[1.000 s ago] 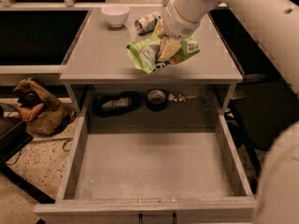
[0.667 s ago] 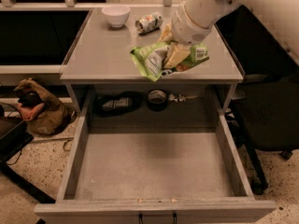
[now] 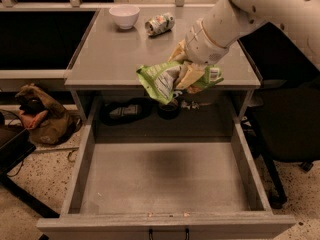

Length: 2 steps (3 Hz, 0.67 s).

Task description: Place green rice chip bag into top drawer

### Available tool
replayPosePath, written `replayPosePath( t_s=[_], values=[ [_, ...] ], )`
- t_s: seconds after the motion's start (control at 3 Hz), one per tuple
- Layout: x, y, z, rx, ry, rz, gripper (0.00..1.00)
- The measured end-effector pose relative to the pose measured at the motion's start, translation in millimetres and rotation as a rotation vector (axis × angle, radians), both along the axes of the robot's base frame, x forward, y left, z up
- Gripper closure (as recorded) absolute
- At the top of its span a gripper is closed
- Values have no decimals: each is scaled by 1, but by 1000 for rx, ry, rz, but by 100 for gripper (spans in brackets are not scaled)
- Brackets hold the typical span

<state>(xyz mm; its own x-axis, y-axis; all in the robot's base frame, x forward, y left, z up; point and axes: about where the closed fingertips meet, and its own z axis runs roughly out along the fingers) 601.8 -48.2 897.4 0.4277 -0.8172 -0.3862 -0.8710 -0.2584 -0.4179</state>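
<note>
Half done, I reckon: my fingers [image 3: 186,75] grip the bag [image 3: 159,83] over the counter [image 3: 115,54] edge; the drawer [image 3: 165,184], at 6 o'clock, stands open.

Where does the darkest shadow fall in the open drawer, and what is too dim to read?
Camera view: a soft shadow darkens the top drawer's floor toward the back, below the green rice chip bag gripped by the end effector at the tabletop's front edge; the shelf recess behind is too dim to read.
</note>
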Motion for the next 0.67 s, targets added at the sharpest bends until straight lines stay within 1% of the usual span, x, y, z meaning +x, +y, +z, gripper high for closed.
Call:
replayPosePath(
  t_s=[0.33, 0.67],
  values=[
    [-19, -1, -13, 13, 28, -22, 100],
    [-63, 2, -25, 64, 55, -68, 100]
  ],
)
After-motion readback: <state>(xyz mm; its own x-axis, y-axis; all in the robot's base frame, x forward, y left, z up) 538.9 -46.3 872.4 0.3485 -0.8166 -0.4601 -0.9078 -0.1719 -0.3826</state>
